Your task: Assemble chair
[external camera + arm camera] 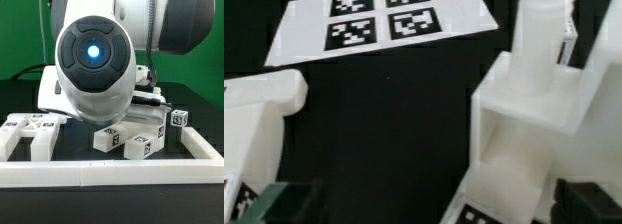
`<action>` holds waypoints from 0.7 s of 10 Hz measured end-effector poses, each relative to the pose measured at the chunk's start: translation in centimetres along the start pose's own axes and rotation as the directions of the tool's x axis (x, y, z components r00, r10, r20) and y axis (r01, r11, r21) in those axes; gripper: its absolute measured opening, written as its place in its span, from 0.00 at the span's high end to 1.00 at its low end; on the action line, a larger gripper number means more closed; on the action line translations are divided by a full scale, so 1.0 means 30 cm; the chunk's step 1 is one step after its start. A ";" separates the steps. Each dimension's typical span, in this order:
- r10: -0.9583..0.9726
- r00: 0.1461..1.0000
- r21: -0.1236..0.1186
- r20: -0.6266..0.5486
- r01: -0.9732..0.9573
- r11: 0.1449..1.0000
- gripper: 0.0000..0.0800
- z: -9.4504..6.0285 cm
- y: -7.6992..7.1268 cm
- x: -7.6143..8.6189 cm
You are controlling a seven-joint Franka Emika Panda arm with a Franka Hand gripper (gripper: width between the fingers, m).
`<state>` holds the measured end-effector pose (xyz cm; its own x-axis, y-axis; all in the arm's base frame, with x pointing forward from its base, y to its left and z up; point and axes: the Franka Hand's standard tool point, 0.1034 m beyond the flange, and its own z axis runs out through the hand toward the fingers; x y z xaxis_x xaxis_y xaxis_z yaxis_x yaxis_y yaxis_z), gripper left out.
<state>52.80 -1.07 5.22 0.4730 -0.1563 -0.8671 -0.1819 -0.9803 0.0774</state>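
Fingertips (281,205) of my end effector (434,208) stand wide apart, gripping nothing. A white chair part (518,130) stands between them on the black table (384,130), close to one fingertip. Square black-and-white tags (352,35) cover the marker board (301,47) beyond.

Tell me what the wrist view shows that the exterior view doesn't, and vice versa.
Wrist view only: the marker board and the tool, open. Exterior view only: the arm's round housing, the border rail in front, and small tagged blocks. Both: white chair parts lying on the black table.
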 end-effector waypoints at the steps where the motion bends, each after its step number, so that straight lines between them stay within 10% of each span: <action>1: 0.000 1.000 0.001 -0.002 0.000 1.000 0.19 0.000 0.001 0.002; 7: 0.010 1.000 0.013 -0.003 -0.010 1.000 0.19 0.007 0.043 0.040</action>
<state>52.95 -2.50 4.17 0.4738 -0.1669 -0.8647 -0.1983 -0.9769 0.0799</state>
